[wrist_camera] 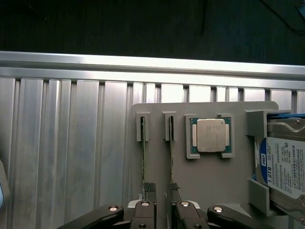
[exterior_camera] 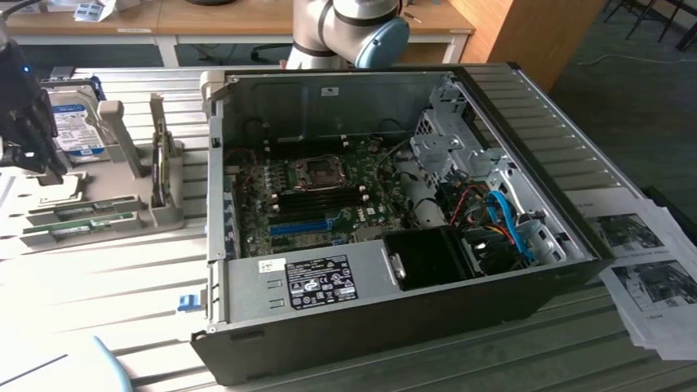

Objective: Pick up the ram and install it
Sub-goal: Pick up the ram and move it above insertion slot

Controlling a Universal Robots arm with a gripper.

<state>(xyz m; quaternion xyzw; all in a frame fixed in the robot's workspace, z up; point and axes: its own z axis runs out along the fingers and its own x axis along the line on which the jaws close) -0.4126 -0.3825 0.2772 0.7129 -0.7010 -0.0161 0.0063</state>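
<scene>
Exterior view overlooks the bench (exterior_camera: pixel 109 278) obliquely; wrist view closely faces the shared tray (wrist_camera: pixel 214 186).

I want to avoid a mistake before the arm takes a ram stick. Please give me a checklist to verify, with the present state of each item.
1. The gripper is open: ok, fingers apart.
2. Nothing is held: ok.
3. The ram sticks sit in the grey holder: ok, two stand on edge in their slots.
4. The gripper is lined up on one stick: cannot tell; it hovers over the near ends of both.
5. The computer case is open: ok, the motherboard is exposed.
6. The memory slots are free: ok.
</scene>
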